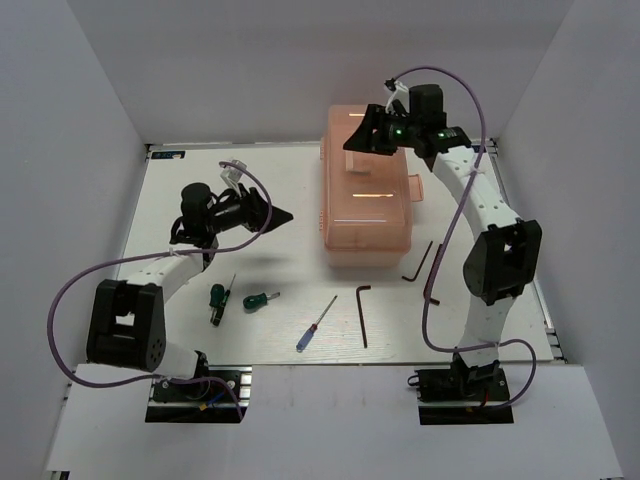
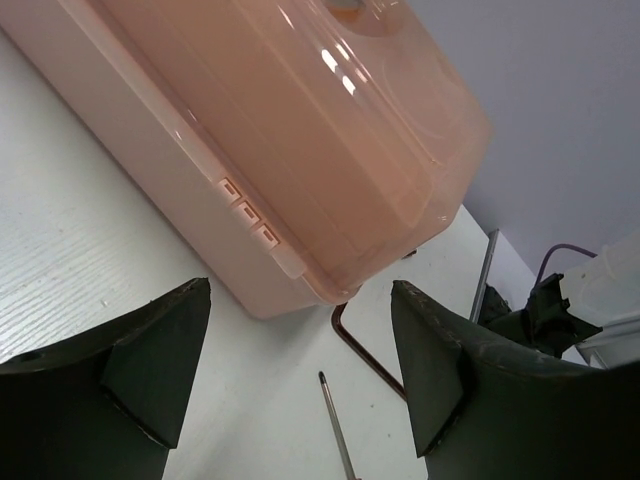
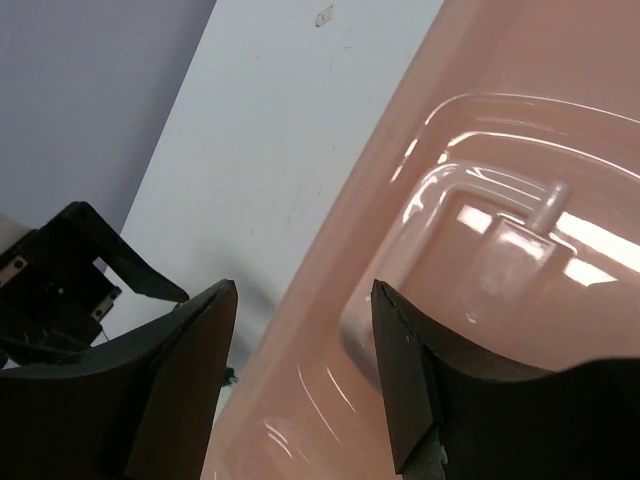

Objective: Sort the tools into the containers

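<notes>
The salmon-pink toolbox (image 1: 365, 190) stands closed at the back middle of the table; its compartments are hidden under the lid. Two green-handled screwdrivers (image 1: 217, 301) (image 1: 260, 299), a blue-handled screwdriver (image 1: 315, 326) and dark hex keys (image 1: 363, 312) (image 1: 418, 264) lie on the table in front of it. My left gripper (image 1: 278, 215) is open and empty, left of the box. In the left wrist view the box (image 2: 300, 130), a hex key (image 2: 365, 352) and a screwdriver tip (image 2: 335, 422) show between the fingers. My right gripper (image 1: 362, 135) is open and empty above the lid's far part (image 3: 470, 260).
White walls enclose the table on three sides. The right arm's purple cable (image 1: 430, 300) hangs by the hex key at the right. In the right wrist view the left gripper (image 3: 90, 260) shows beyond the box.
</notes>
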{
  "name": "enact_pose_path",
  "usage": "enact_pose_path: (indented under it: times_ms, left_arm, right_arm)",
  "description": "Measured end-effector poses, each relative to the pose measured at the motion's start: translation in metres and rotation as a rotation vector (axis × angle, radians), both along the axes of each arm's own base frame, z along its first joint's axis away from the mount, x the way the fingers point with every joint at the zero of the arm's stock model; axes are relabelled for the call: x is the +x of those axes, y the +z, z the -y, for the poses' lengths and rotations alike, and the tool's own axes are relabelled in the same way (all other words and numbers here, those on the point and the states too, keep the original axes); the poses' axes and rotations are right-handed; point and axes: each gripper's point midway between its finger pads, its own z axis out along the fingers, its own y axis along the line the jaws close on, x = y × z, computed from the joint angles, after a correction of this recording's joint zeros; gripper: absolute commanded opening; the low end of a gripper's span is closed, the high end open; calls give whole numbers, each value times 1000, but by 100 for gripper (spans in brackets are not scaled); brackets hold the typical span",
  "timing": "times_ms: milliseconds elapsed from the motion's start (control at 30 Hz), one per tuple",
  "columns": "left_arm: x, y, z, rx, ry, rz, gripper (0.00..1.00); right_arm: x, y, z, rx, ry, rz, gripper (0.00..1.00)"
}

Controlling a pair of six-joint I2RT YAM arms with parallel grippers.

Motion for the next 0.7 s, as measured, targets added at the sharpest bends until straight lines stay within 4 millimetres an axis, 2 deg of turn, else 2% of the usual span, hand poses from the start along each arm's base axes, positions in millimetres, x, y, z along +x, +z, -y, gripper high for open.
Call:
enact_pose_path:
  times_ms: [133, 333, 700]
  left_arm:
    - [5, -13, 5, -3, -10, -33, 83]
    - [17, -29, 23, 1, -38, -82, 83]
    - [33, -18, 50, -14, -74, -38, 83]
  right_arm:
    - [5, -5, -14, -7, -37, -18, 62]
    - [17, -20, -10, -95, -160, -23, 64]
    - [14, -46, -18, -165, -255, -84, 65]
